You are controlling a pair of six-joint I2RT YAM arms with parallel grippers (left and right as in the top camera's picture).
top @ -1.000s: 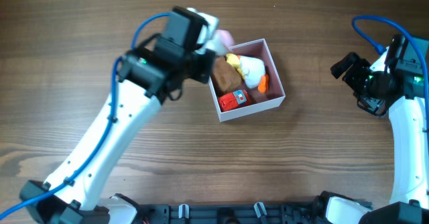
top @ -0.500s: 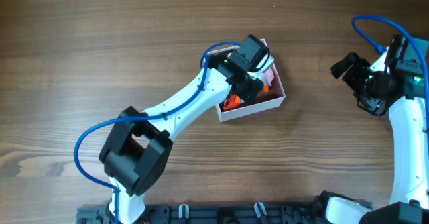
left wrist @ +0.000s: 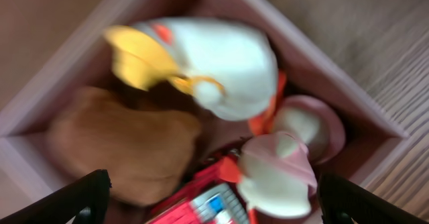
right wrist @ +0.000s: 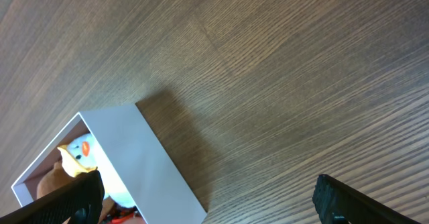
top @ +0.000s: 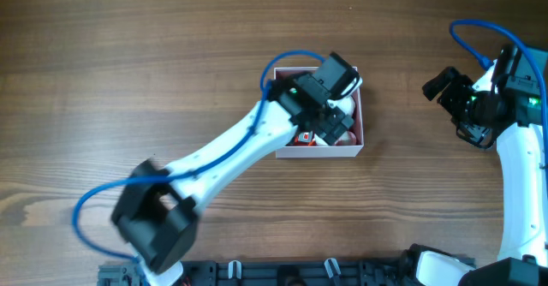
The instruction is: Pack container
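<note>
My left gripper [left wrist: 214,202] hangs over the open top of the container [top: 318,152]. Its two dark fingers [left wrist: 87,194] are spread wide to either side of the wrist view and nothing is pinched between them. Right below them, in a blurred view, lie a white toy [left wrist: 224,63] with a yellow bill, a brown toy [left wrist: 120,147] against it, a red toy [left wrist: 201,197] near the lower edge, and a pale pink toy [left wrist: 278,174] beside the red one. All four are crowded together on the box floor. The container is a square, shallow box, so neither side is the longer one. It sits flat with its mouth facing up. From overhead its walls run nearly in line with the edges of the table [top: 128,63], with one flat wall toward my base. Its walls are thin and white outside and pale pink inside, and my wrist view meets them corner-on. The box stands a little right of the table's middle, and my left arm reaches across it from the lower left and covers most of it. My right gripper [right wrist: 208,197] is held well apart from it at the table's right side. Its fingers are also parted with nothing between them, and its camera sees the container's plain white outer wall at the lower left with bare wood grain around it.
</note>
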